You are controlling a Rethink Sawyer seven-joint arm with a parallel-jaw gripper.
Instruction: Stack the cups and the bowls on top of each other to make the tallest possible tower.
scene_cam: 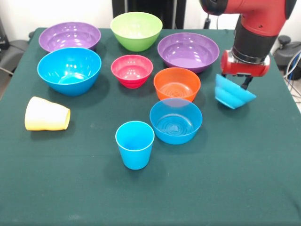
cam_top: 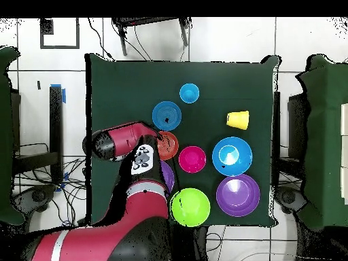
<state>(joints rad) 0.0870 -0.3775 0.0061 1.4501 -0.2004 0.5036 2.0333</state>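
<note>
Front view, near to far. Nearest the camera, the sky-blue cup (scene_cam: 135, 144) stands upright and empty on the green worktop (scene_cam: 225, 179); it is tapered, with a smooth wall. Just beyond it to the right sits a mid-sized blue bowl (scene_cam: 176, 120), empty, with concentric rings showing on its floor. At the left, the pale yellow cup (scene_cam: 47, 114) lies on its side, mouth toward the left. In the next rank, the orange bowl (scene_cam: 177, 84) touches the mid-sized blue bowl's far rim, the pink-red bowl (scene_cam: 132, 70) stands left of it, and the large blue bowl (scene_cam: 69, 70) stands further left; all are empty. At the right, the gripper (scene_cam: 239, 84) carries a small blue bowl (scene_cam: 233, 93), tilted and clear of the worktop, its jaws pinching the bowl's rim. Farthest stand two purple bowls (scene_cam: 69, 36) (scene_cam: 188, 51) and, between them, the lime green bowl (scene_cam: 136, 30), each empty. No tower is built. No writing is legible.
</note>
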